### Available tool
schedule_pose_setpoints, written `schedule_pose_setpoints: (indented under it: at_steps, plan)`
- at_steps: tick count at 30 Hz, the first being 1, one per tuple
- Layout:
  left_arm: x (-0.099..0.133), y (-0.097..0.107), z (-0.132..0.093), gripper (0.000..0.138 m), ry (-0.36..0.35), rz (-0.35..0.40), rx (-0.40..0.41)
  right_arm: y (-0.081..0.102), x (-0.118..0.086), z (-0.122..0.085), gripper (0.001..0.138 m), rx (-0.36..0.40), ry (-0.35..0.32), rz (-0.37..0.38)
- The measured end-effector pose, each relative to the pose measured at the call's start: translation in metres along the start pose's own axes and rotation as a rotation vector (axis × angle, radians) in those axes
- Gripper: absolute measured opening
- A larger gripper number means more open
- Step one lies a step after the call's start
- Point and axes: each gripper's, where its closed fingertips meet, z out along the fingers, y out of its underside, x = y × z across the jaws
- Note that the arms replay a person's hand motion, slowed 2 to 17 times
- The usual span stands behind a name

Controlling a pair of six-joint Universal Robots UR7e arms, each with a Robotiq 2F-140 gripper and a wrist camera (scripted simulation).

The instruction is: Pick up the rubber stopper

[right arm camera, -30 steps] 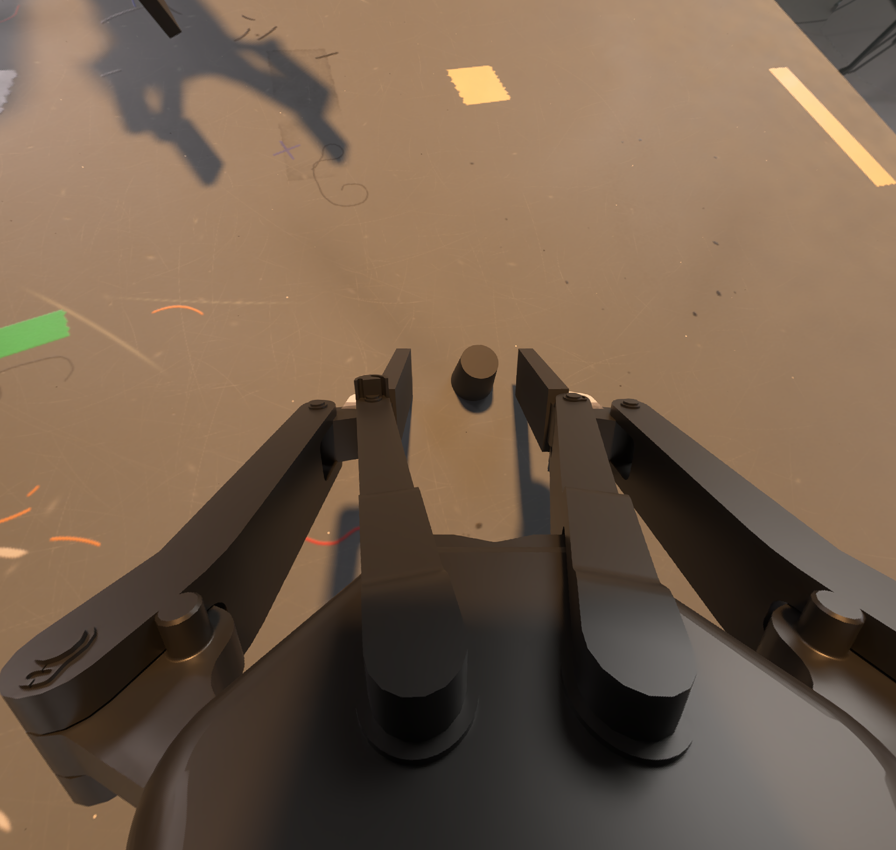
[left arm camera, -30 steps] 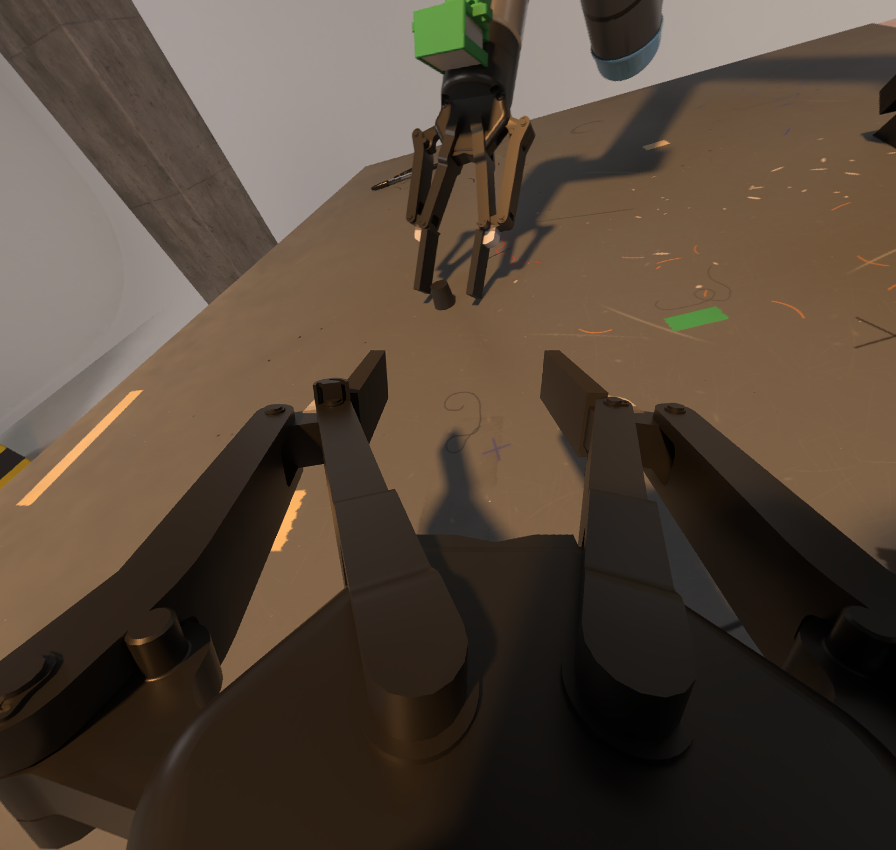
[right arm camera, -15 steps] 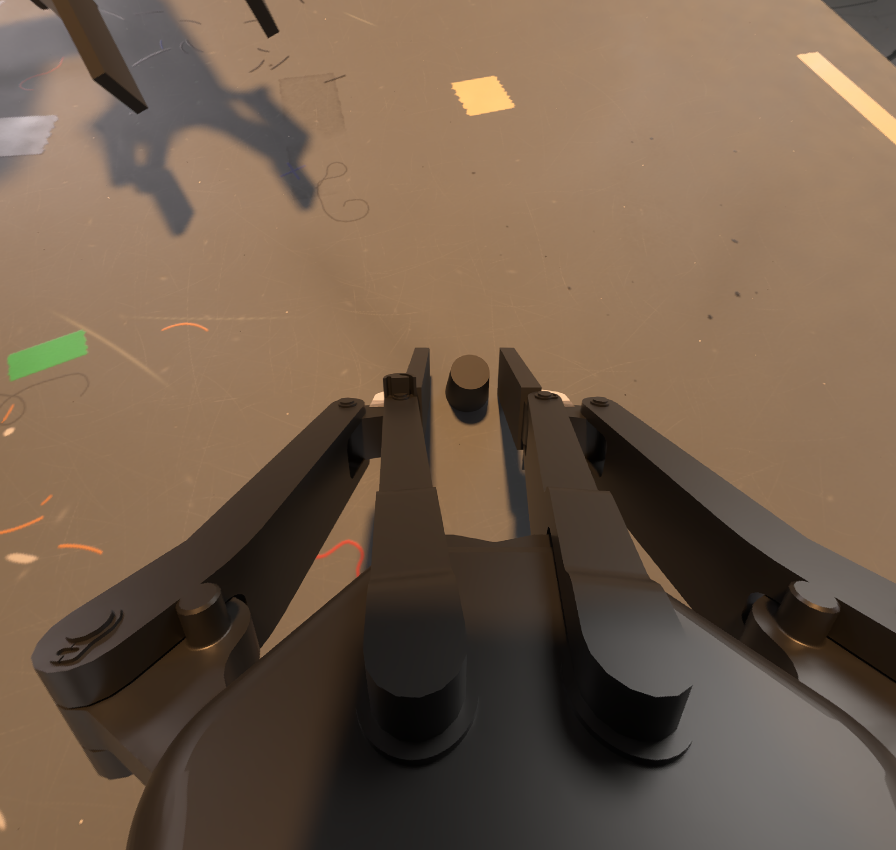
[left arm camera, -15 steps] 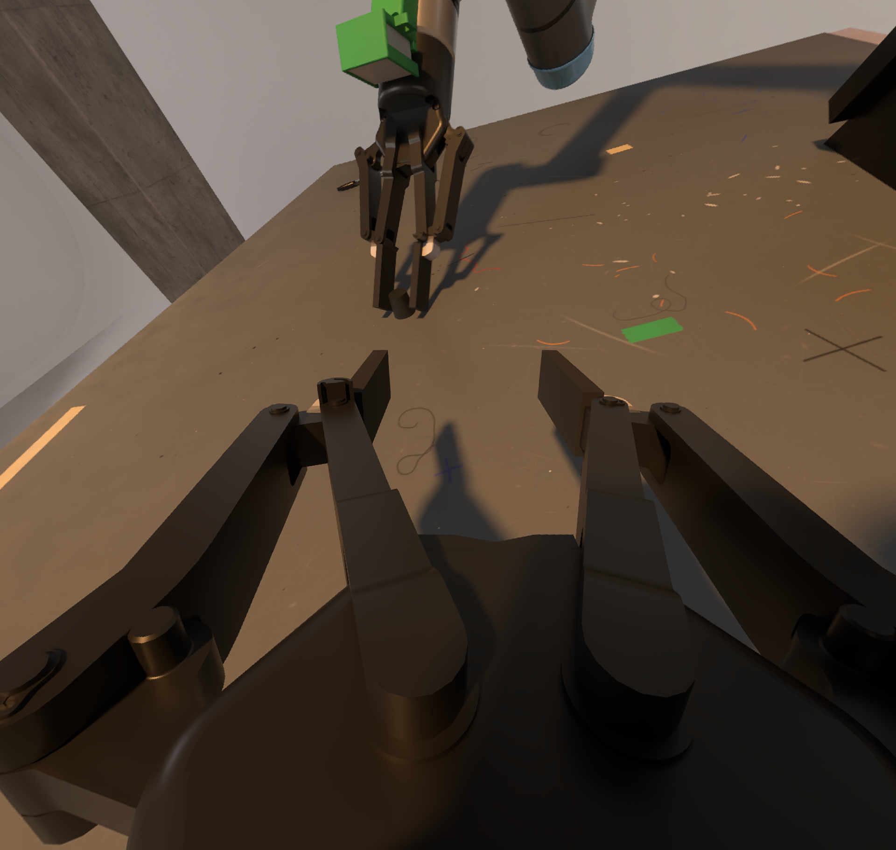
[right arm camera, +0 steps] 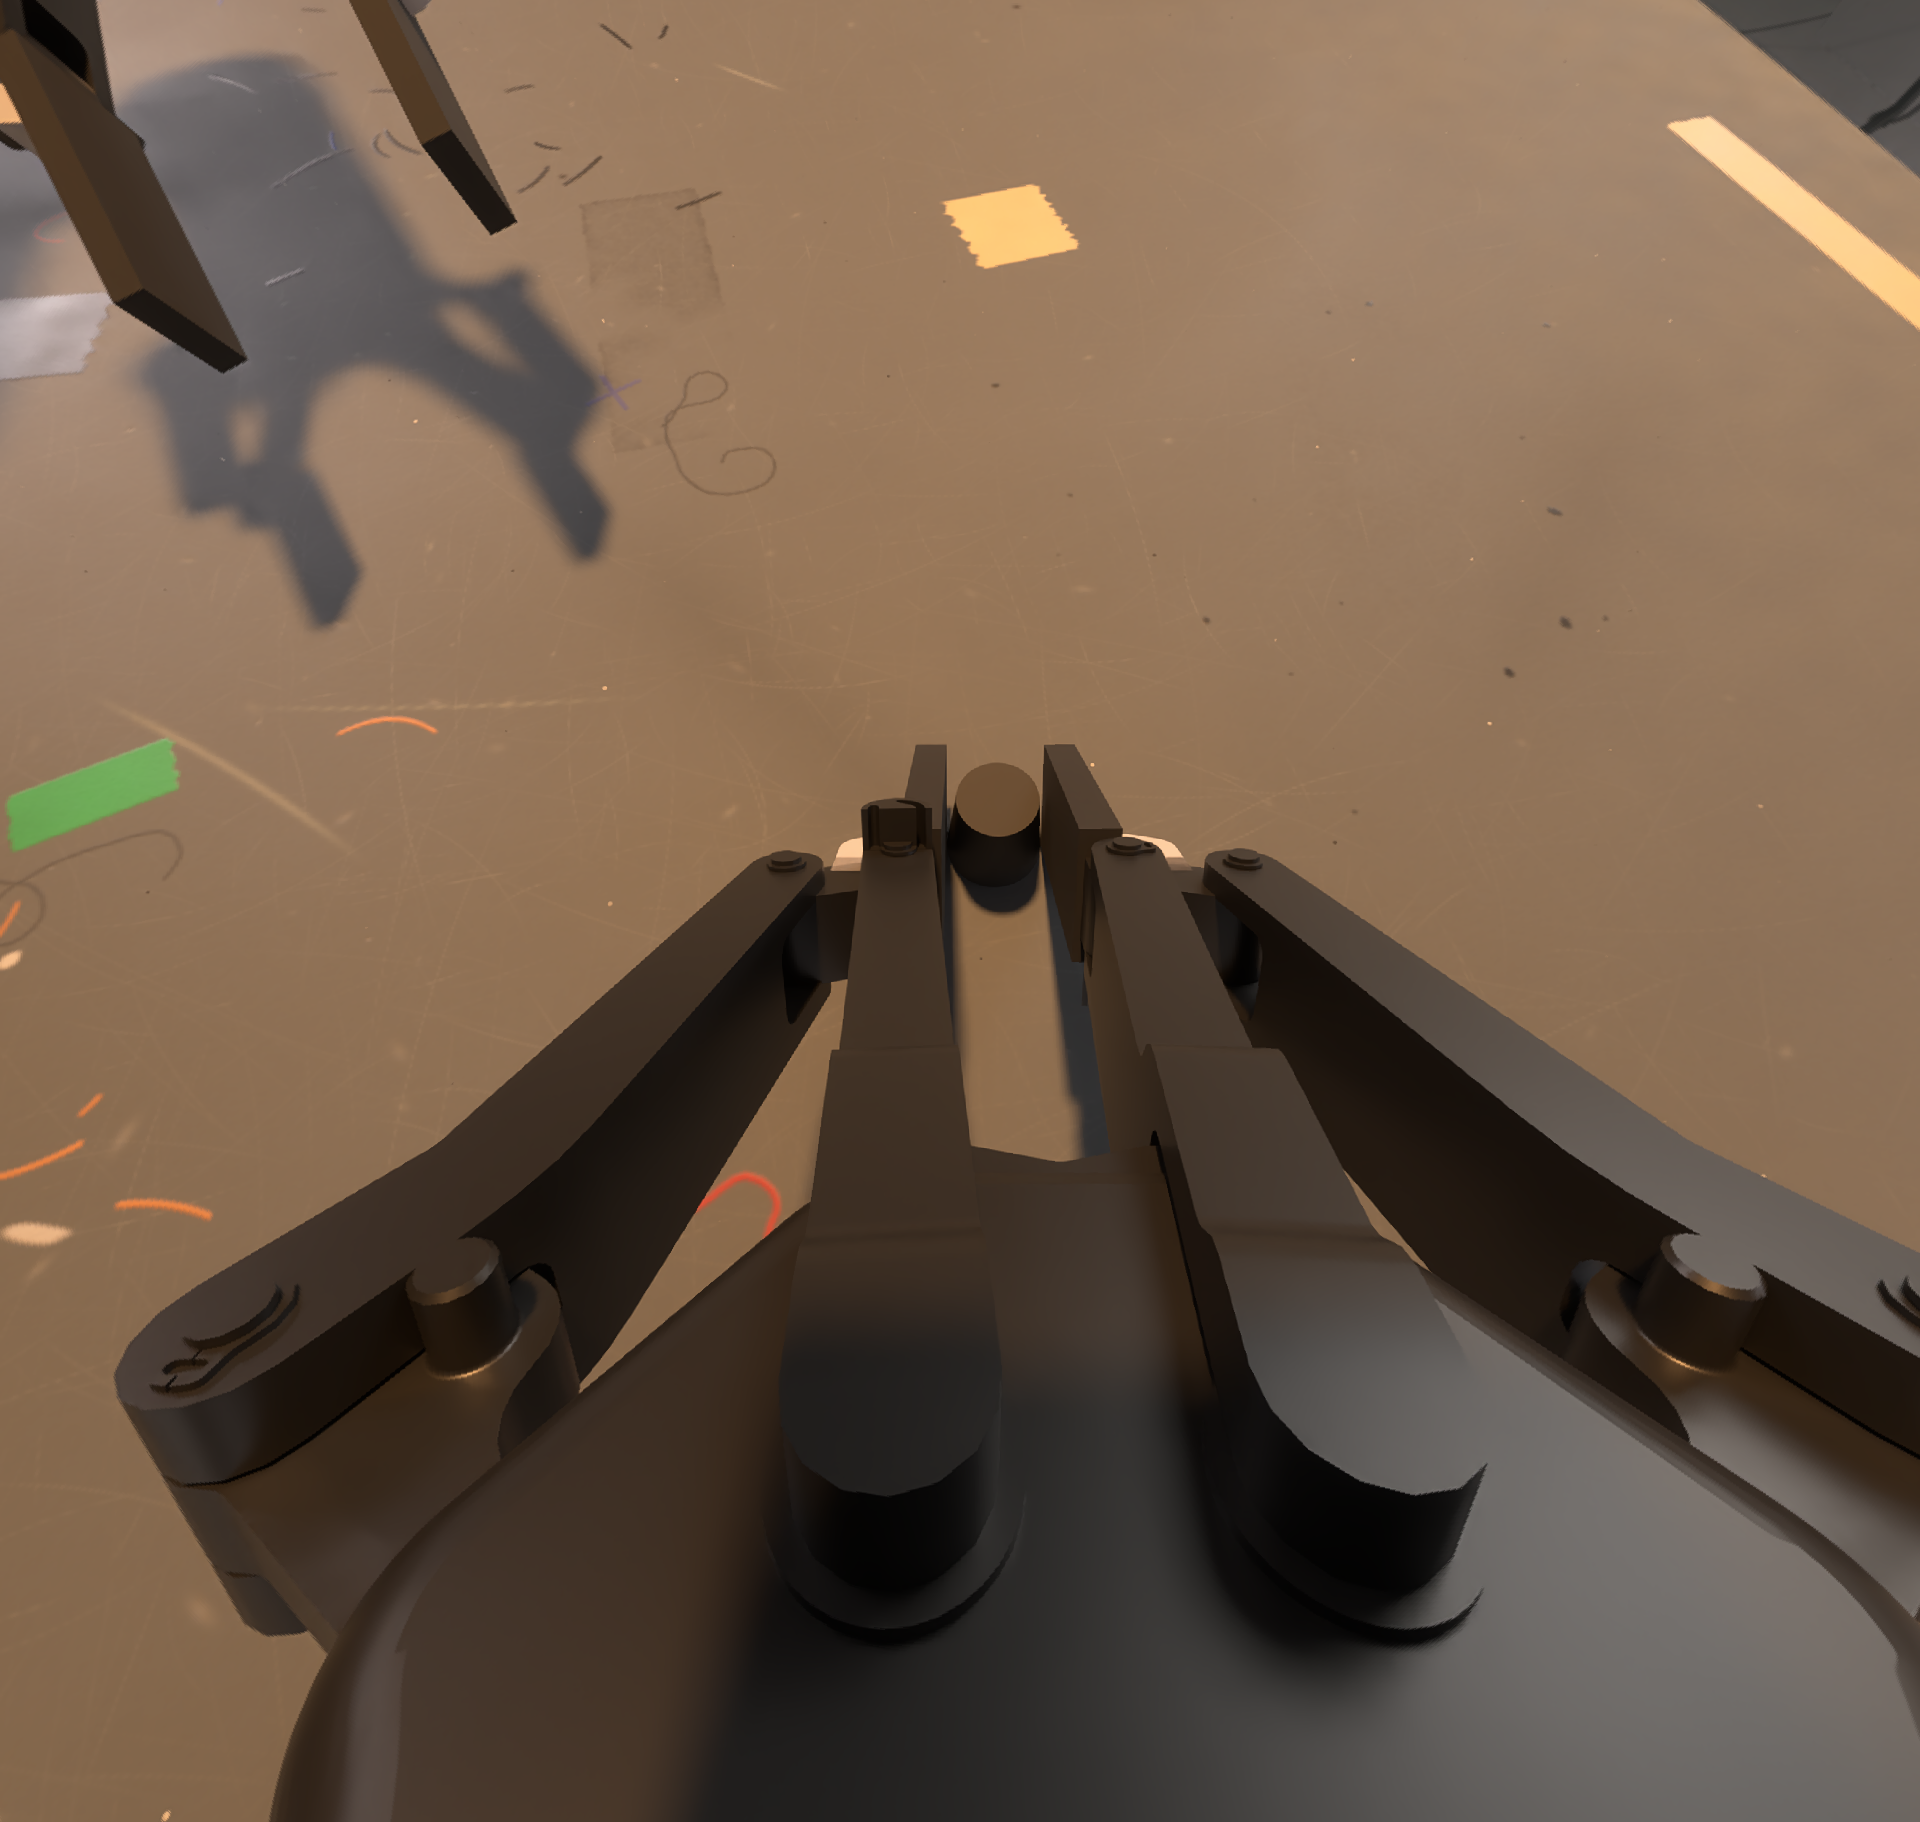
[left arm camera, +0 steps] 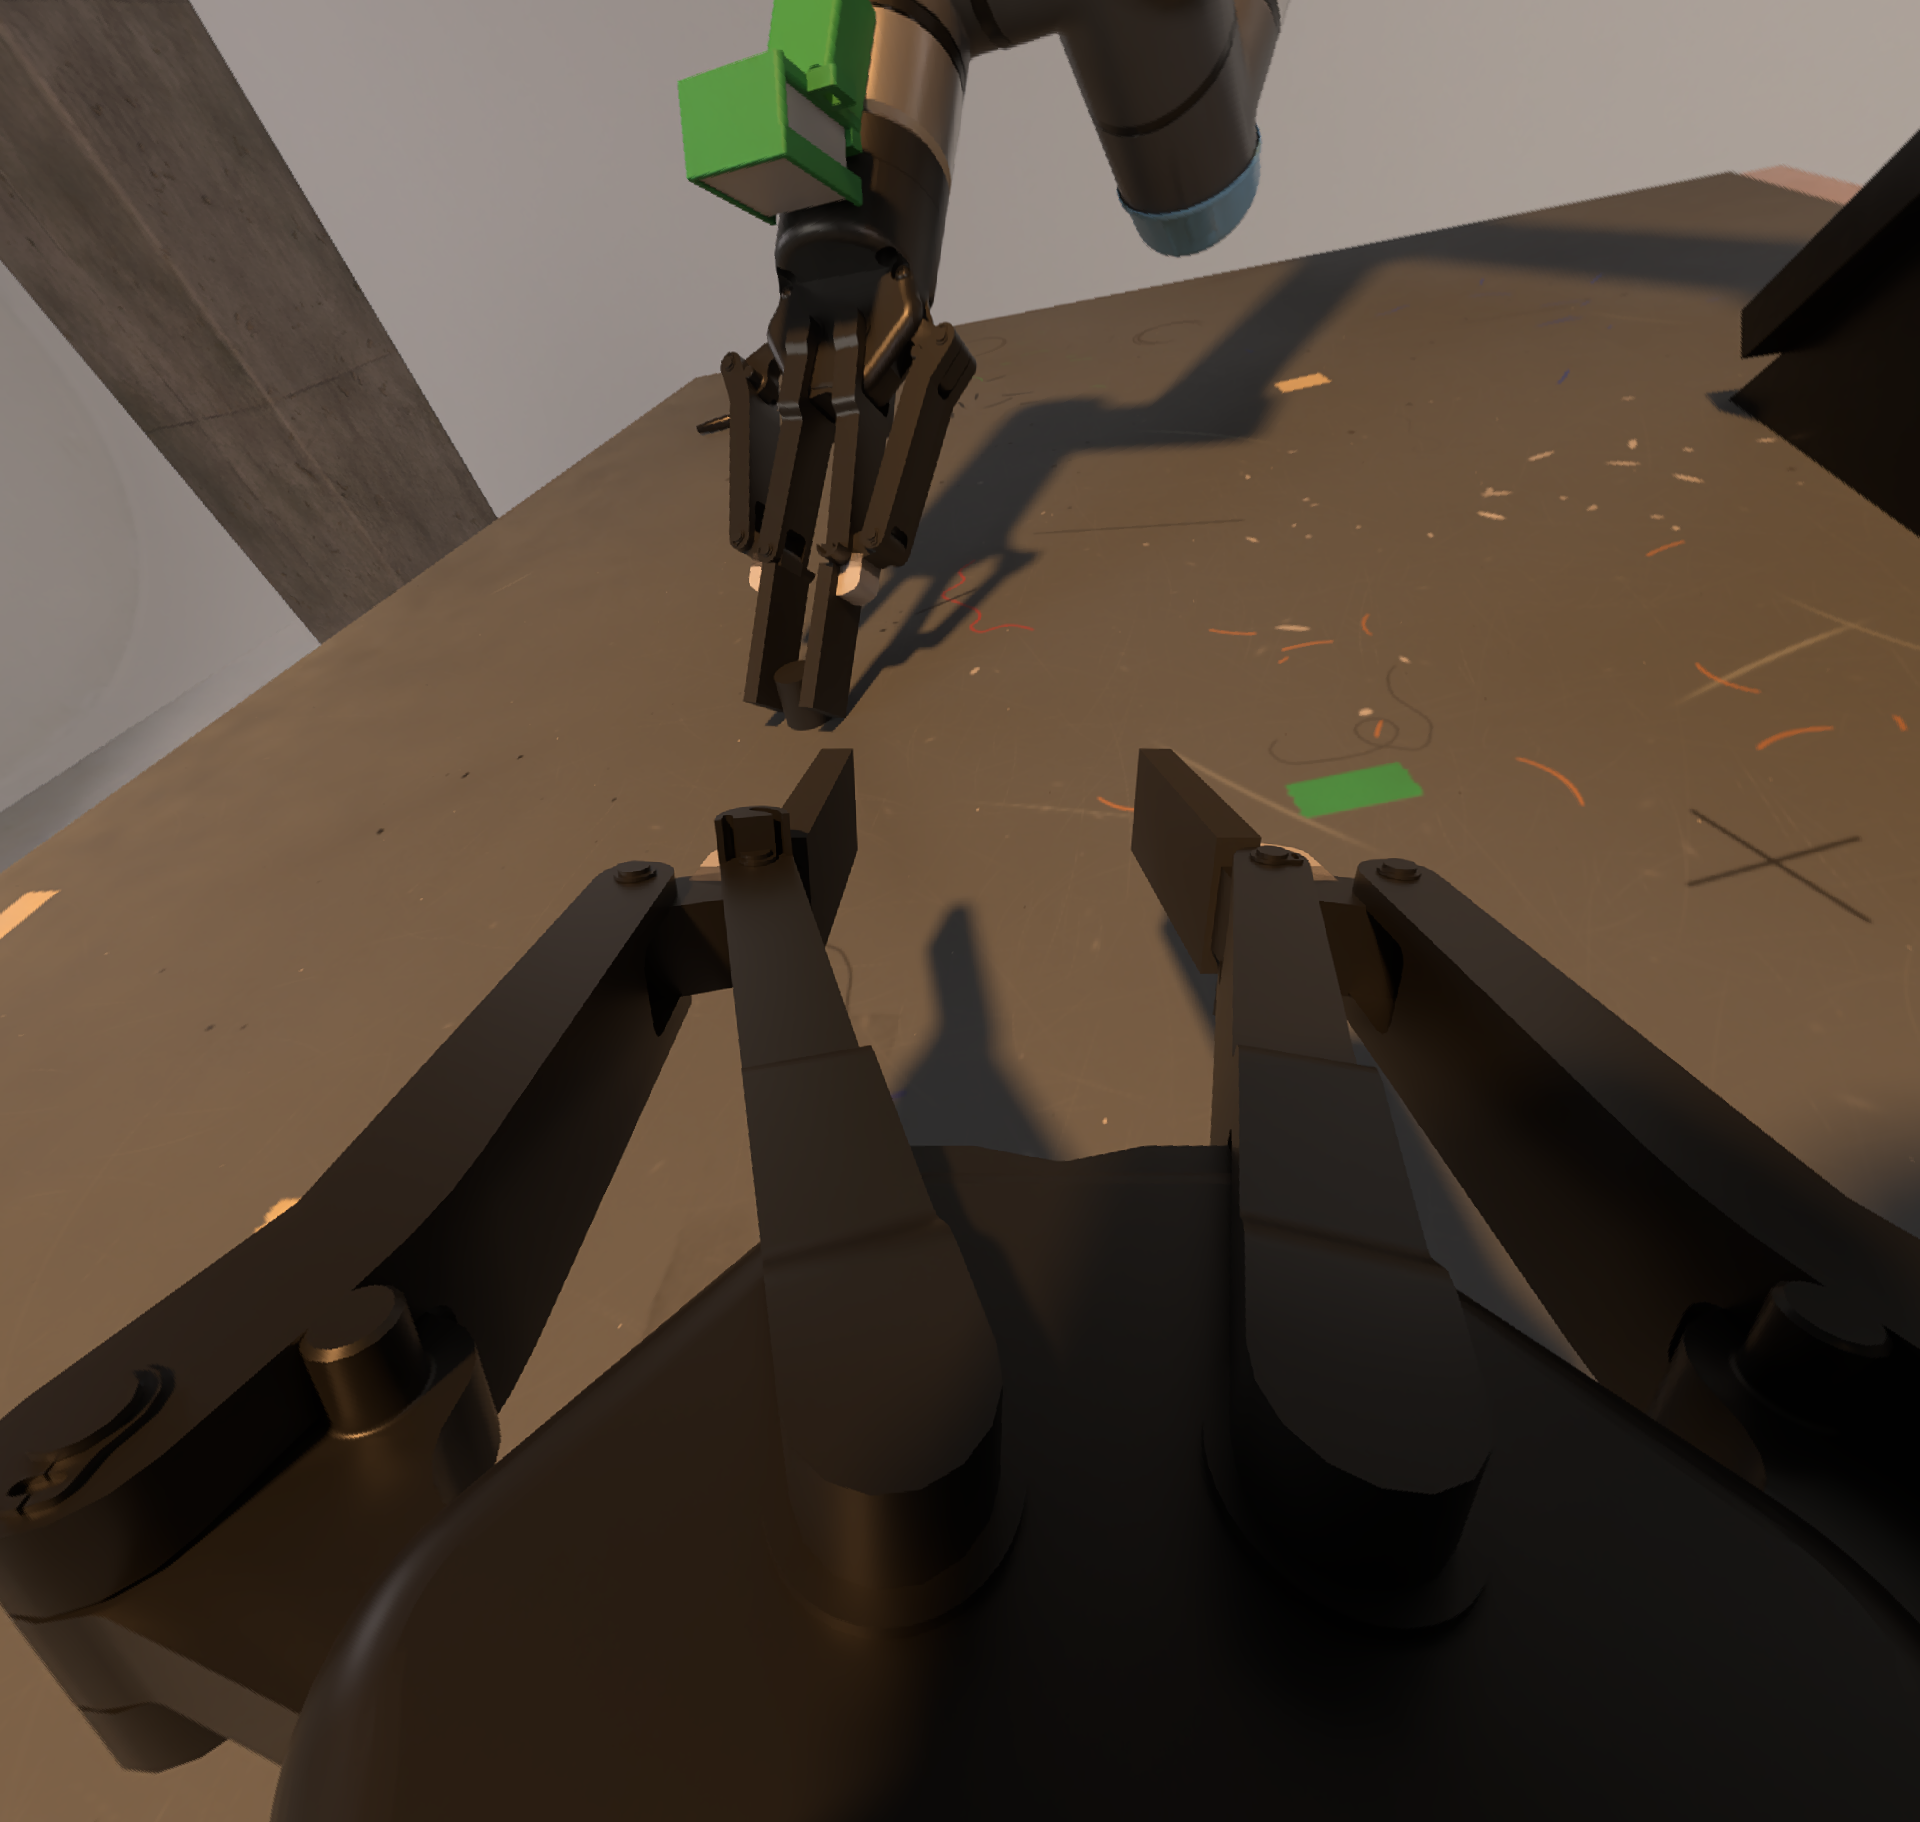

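Observation:
The rubber stopper (right arm camera: 995, 822) is a small dark cylinder standing upright on the brown table (right arm camera: 1351, 525). My right gripper (right arm camera: 995, 785) reaches down to the table with its two fingers pressed against the stopper's sides, shut on it. The stopper's base is still at the table surface, over a small shadow. In the left wrist view the right gripper (left arm camera: 798, 697) stands nearly vertical with the stopper (left arm camera: 795, 710) between its fingertips. My left gripper (left arm camera: 992, 796) is open and empty, hovering above the table a short way from the stopper. It also shows in the right wrist view (right arm camera: 332, 260) at the upper left.
A green tape strip (left arm camera: 1354, 790) lies right of the stopper. An orange tape patch (right arm camera: 1010, 226) and an orange stripe (right arm camera: 1787, 214) mark the table. A dark box (left arm camera: 1849, 318) stands at the far right. The table edge (left arm camera: 312, 650) runs along the left, with a concrete pillar (left arm camera: 208, 266) behind it.
My right gripper's fingers have closed from a wide gap onto the stopper's sides. The left gripper has shifted, so the right arm and stopper now look nearer in its view.

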Motion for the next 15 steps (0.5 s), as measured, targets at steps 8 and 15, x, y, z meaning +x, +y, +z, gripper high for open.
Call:
schedule_pose_setpoints:
  at_steps: [8, 15]
  plan:
    - [0.002, -0.014, 0.023, 0.067, -0.038, -0.043, 0.028, -0.001, -0.001, -0.001, 0.025, -0.008, 0.052, -0.044]
    - [-0.004, -0.022, 0.046, 0.063, -0.128, -0.057, 0.008, 0.0, -0.007, -0.002, 0.025, -0.003, 0.05, -0.051]
